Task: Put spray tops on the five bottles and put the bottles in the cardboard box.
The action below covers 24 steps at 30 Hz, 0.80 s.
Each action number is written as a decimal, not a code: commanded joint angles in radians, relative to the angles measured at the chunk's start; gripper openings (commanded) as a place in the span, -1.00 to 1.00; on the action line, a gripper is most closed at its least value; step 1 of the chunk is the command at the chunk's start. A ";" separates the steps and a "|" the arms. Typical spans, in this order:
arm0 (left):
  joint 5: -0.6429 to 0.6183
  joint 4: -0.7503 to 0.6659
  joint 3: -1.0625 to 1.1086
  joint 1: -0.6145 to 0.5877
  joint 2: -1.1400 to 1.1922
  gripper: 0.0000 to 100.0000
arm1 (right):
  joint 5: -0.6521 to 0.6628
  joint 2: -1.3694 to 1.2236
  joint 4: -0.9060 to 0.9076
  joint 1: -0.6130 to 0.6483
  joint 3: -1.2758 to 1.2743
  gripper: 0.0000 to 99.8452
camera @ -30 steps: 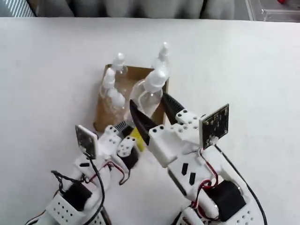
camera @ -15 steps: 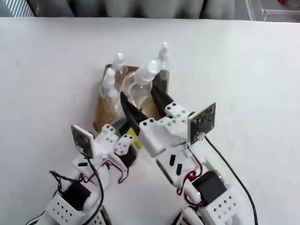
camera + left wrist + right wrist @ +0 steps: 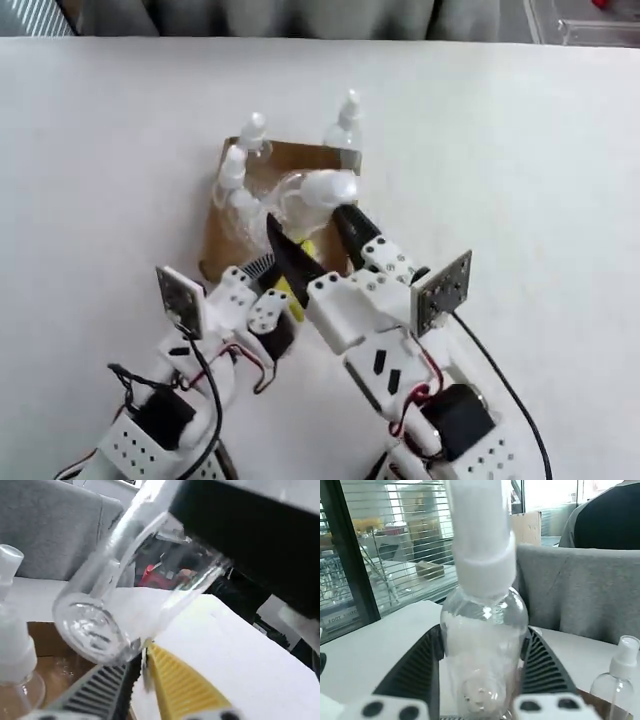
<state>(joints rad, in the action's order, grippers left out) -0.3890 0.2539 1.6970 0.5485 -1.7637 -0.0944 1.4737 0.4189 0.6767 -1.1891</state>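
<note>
Bottles are nearly all home here: inside the brown open cardboard box (image 3: 212, 245) on the white table (image 3: 500, 150) I count three clear plastic bottles (image 3: 233, 172) standing with white spray tops on, and there may be a fourth low among them, hard to tell from up here. The last one, a clear round-bodied bottle with a white spray top (image 3: 484, 630), is capped too and hangs tilted over the box, not yet set down. So by my reckoning the capping looks finished, and what's left is lowering this one in and letting go. The right gripper (image 3: 305, 215) has its two black fingers clamped on the bottle's belly, one on each side, with the arm stretched forward over the box's near wall. The left gripper (image 3: 145, 662) sits low just beside that near wall, right under the held bottle, its grey and yellow fingers drawn together on nothing
</note>
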 commanded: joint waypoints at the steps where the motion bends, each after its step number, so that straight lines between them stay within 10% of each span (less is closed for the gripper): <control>1: 0.014 0.006 -0.002 -0.001 -0.013 -0.96 | 0.015 0.030 0.113 0.012 0.026 -0.97; 15: 0.015 0.166 -0.008 -0.033 -0.015 -0.96 | 0.017 0.030 0.079 -0.093 0.046 -0.97; 24: 0.100 0.523 -0.114 -0.469 -0.015 -0.96 | 0.015 -0.131 -0.007 -0.220 0.043 -0.97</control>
<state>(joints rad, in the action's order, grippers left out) -0.3798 0.6391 1.6817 0.3030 -1.7653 -0.0928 1.4216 0.4741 0.5002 -1.1692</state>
